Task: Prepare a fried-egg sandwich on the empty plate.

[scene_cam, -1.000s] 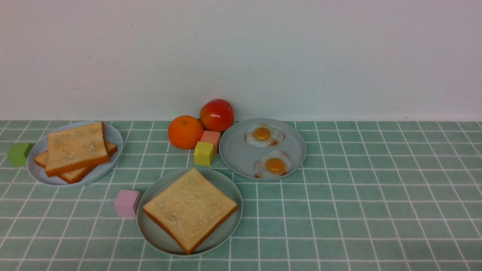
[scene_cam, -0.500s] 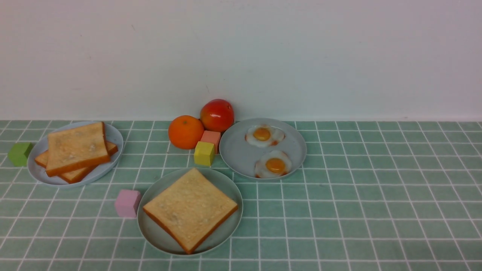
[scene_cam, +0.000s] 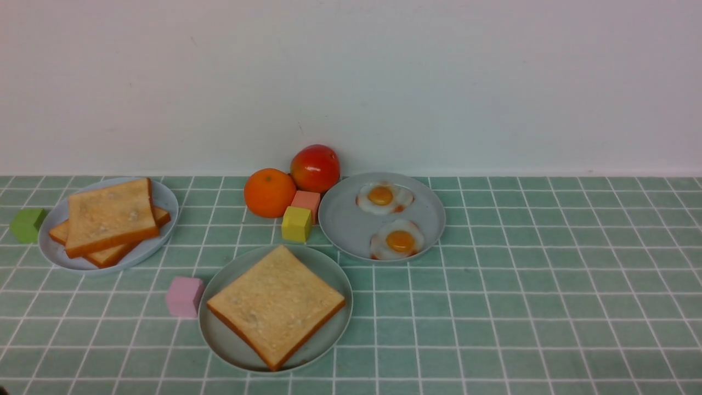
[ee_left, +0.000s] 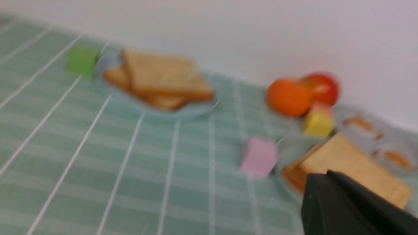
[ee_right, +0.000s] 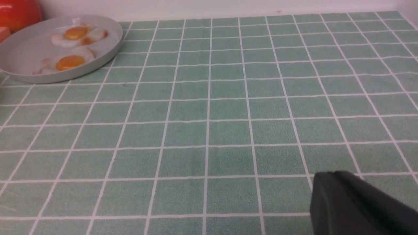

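- Both sets of jaws look together with nothing in them, left gripper (ee_left: 329,174) and right gripper (ee_right: 333,174) alike.
- Toast (scene_cam: 277,307)'s on the mint-green plate (scene_cam: 219,348) — can't tell what's underneath.
- If egg's next, the right should open, pinch the nearer fried egg (scene_cam: 397,240) gently, centre it.

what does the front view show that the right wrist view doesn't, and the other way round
Only the front view: the green block, the blue-grey plate with two toast slices, the orange, the yellow block, the pink block, and the pale green plate with toast on it.

Only the right wrist view: the right gripper.

Both: the red fruit, the orange-pink block, the grey plate, its two fried eggs and the tiled table surface.
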